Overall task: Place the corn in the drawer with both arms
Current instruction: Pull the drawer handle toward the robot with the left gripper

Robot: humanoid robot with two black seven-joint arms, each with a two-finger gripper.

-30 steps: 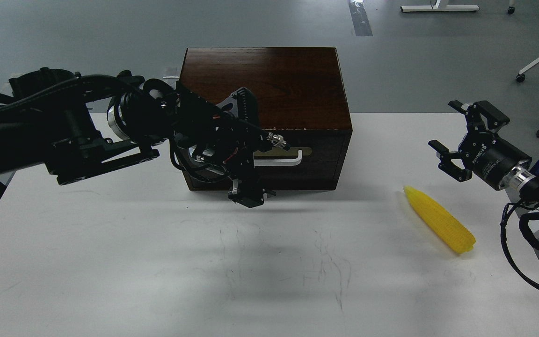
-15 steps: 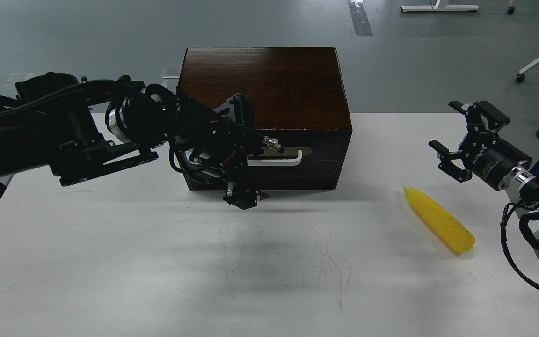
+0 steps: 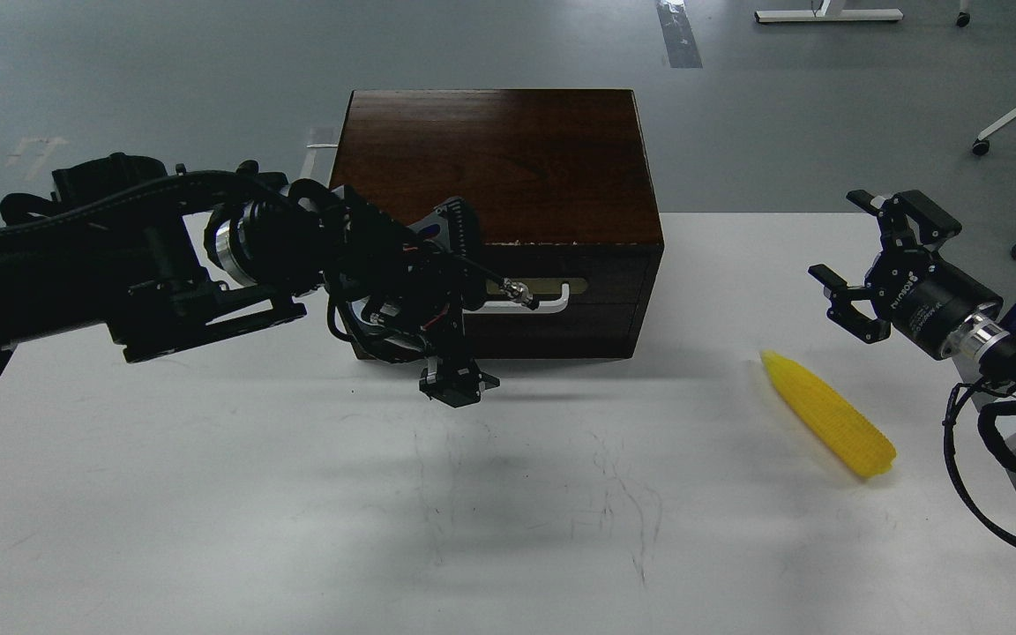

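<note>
The left arm reaches in from the left edge, stretched level across the front left of the dark brown wooden box (image 3: 495,168); its black left gripper (image 3: 451,309) sits in front of the dark brown drawer front (image 3: 601,304), its tangle of fingers and cables covering the left end of the white bar handle (image 3: 543,302); whether the jaws are parted, closed or around the handle, I cannot tell, since the dark parts merge; one finger tip hangs lowest, still well above the white table (image 3: 296,511).

The right arm enters from the right edge, wrist raised; its black right gripper (image 3: 865,265) hovers with jaws spread wide and holding nothing, above and just beyond the pointed end of the bright yellow bumpy plastic corn cob (image 3: 828,414); the cob lies on the table, well apart to the right of the box, tip pointing away and left; the drawer shows no gap.

Against the earlier pictures, the left arm has sunk lower and its gripper's lowest finger has shifted left and slightly down; the right gripper, the corn and the drawer have stayed where they were.
</note>
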